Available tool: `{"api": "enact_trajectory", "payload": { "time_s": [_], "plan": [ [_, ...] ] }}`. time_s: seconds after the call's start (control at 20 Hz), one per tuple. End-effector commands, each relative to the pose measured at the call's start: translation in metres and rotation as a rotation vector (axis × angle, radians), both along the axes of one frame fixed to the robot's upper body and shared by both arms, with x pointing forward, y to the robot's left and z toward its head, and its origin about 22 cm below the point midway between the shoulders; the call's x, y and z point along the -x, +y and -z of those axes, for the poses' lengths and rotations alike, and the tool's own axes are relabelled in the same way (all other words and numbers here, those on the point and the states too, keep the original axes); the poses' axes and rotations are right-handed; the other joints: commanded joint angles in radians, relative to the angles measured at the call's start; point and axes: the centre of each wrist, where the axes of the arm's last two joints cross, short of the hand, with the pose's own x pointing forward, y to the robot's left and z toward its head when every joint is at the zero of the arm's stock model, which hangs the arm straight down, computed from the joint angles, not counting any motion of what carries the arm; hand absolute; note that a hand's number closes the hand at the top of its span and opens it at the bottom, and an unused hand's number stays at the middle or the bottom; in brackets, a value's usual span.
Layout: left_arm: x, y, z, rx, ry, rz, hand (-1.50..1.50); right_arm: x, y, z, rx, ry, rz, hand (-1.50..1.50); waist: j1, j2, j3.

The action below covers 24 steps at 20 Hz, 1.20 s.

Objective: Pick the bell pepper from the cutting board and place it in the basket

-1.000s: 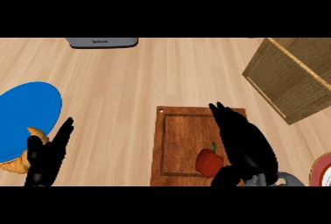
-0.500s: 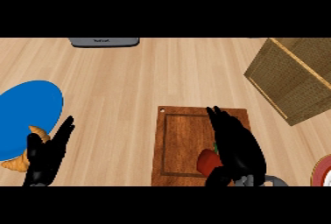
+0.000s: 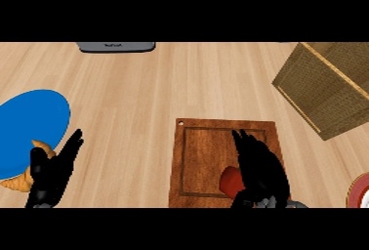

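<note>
My right hand [image 3: 259,171] covers the pepper [image 3: 231,180] on the board [image 3: 205,156], fingers straight, not yet gripping. Closing off-centre could roll it away from the basket [image 3: 324,83].

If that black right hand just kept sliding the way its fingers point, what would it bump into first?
Probably nothing soon: the right hand points up the cutting board toward bare counter. The basket lies off to its right.

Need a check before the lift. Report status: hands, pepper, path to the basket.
Right hand over bell pepper on cutting board, grasp unconfirmed. Left hand open, resting lower left. Basket upper right, nothing between.
</note>
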Motion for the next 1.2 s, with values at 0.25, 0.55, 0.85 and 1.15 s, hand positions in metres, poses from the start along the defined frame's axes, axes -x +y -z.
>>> {"api": "enact_trajectory", "payload": {
  "time_s": [0.25, 0.55, 0.85, 1.15],
  "plan": [
    [0.009, 0.0, 0.021, 0.05, 0.122, -0.011, 0.0, -0.007, 0.017, 0.02, 0.084, 0.061, 0.103, -1.5, 0.008, 0.011, -0.016],
    [0.022, -0.003, 0.038, 0.03, 0.128, -0.013, 0.0, 0.002, 0.015, 0.018, 0.078, 0.063, 0.092, -1.5, 0.002, 0.01, -0.016],
    [0.007, -0.008, 0.009, 0.052, 0.136, 0.009, 0.0, 0.004, 0.016, 0.025, 0.131, 0.028, 0.017, 1.5, 0.008, 0.008, -0.015],
    [0.0, -0.006, 0.014, 0.038, 0.121, 0.001, 0.0, -0.01, 0.016, 0.042, 0.206, 0.0, -0.028, 1.5, 0.008, 0.011, -0.015]
  ]
}}
